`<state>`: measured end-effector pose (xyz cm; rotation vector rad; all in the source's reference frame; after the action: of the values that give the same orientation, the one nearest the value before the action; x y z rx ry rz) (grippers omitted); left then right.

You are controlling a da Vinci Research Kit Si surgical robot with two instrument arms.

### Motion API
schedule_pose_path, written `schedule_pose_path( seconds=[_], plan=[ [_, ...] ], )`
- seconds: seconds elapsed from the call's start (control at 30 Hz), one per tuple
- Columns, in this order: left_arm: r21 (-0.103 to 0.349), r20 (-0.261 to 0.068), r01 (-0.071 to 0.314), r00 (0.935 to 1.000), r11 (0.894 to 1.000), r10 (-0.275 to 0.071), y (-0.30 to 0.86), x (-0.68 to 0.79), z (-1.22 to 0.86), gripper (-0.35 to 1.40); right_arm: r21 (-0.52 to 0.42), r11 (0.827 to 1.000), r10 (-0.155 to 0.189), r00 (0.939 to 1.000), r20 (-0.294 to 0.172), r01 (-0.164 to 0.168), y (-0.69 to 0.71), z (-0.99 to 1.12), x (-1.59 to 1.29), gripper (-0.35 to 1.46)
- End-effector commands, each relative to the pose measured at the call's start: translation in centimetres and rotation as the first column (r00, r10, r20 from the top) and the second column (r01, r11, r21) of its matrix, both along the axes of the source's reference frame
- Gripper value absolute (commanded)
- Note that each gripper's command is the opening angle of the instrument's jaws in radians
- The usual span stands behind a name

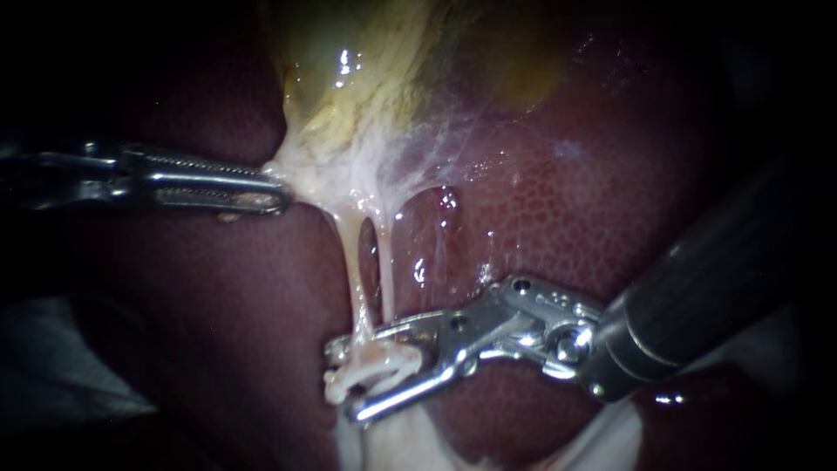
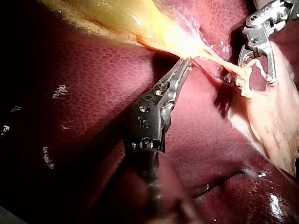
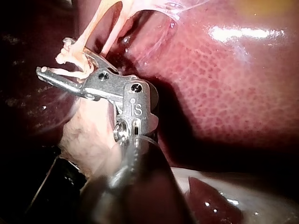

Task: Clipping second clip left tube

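Note:
The yellowish gallbladder point(image 1: 375, 78) narrows into white strands and two thin pale tubes that run down over the dark red liver point(image 1: 567, 201). The left tube point(image 1: 353, 262) and the right tube point(image 1: 388, 262) hang side by side. My left instrument point(image 1: 283, 194) is shut on the gallbladder's white lower edge and holds it taut; the left wrist view shows the same grip point(image 2: 187, 61). My right instrument point(image 1: 343, 382) stands open, its two jaws astride the lower end of the left tube, with an open white clip between them point(image 3: 52, 56), around the tube. I see no closed clip on either tube.
Pale fatty tissue point(image 1: 392, 445) lies below the right instrument's jaws and also shows under it in the right wrist view point(image 3: 88, 135). A pale cloth point(image 1: 52, 366) sits at the lower left. Liver point(image 2: 93, 70) surrounds the left instrument's shaft.

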<state>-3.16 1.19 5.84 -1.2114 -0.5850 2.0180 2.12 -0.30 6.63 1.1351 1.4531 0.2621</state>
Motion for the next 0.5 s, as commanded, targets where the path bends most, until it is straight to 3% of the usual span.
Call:
schedule_pose_path(
  seconds=[0.03,0.5],
  plan=[
    [0.000,0.000,0.000,1.0000,1.000,0.000,0.00,0.00,0.00,-0.35,0.001,1.000,0.005,1.0000,0.001,-0.005,-0.01,0.00,0.02,0.46],
    [0.000,0.000,0.001,1.0000,1.000,-0.001,0.00,-0.01,0.00,-0.35,0.006,0.998,0.065,0.9977,0.020,-0.065,-0.02,-0.05,0.22,0.44]
  ],
)
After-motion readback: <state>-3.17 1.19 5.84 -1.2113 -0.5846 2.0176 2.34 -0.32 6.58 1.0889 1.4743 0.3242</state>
